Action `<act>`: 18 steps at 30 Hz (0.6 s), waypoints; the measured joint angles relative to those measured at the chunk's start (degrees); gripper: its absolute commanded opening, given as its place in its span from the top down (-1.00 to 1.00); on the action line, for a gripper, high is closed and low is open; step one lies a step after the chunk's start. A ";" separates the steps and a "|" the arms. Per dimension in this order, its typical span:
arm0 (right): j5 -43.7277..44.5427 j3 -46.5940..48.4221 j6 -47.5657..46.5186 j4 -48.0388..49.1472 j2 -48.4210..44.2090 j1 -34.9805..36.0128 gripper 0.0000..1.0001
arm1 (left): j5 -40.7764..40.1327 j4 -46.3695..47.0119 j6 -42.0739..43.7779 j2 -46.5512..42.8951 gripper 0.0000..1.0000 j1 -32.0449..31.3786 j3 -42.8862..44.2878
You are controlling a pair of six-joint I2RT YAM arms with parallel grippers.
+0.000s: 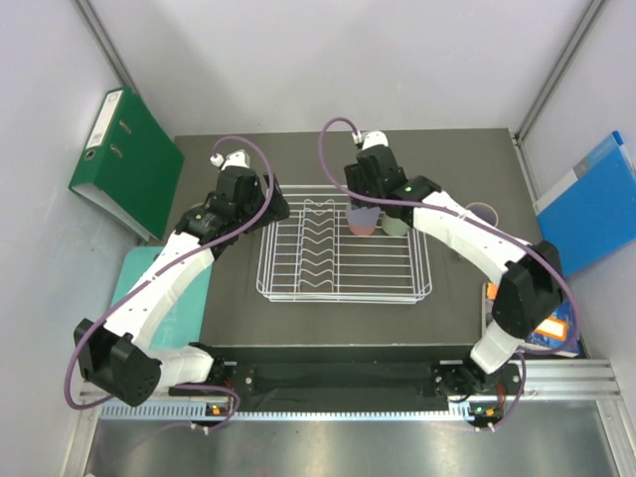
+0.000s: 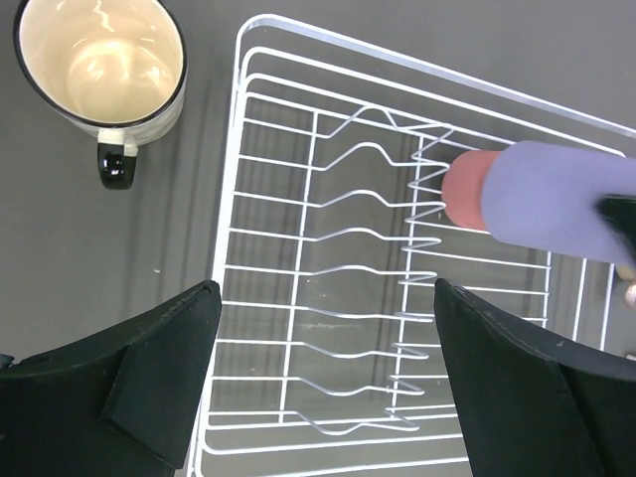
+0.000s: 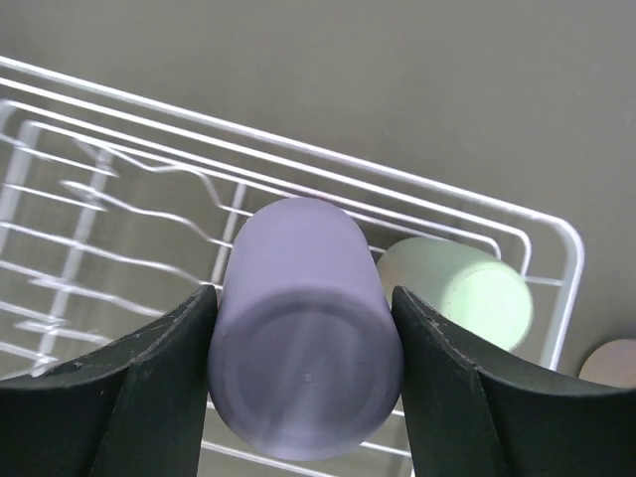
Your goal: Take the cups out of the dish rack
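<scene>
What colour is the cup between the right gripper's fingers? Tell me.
The cup is lavender, clearest in the right wrist view.

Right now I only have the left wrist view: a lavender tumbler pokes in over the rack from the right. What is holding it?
Observer: The right pincer; its fingers press both sides of the lavender tumbler, whose base faces the wrist camera.
Operator: Anything in the dish rack that I cannot see?
Observer: A mint-green cup, in the rack's corner beside the tumbler.
Operator: Any cups outside the rack on that side?
Observer: One purplish cup stands on the table, right of the rack.
</scene>
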 measured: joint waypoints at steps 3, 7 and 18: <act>-0.50 2.38 -0.04 -1.38 -3.21 0.74 1.00 | 0.31 0.66 -0.44 0.00 -0.88 -0.07 -0.13; -1.86 3.93 0.63 -1.70 -8.55 1.14 1.00 | 1.79 2.49 -1.84 0.00 -0.93 -0.15 -0.85; -6.73 0.33 3.91 -1.36 -23.54 0.90 1.00 | 7.19 10.84 -7.08 -0.13 -0.98 -0.24 -3.89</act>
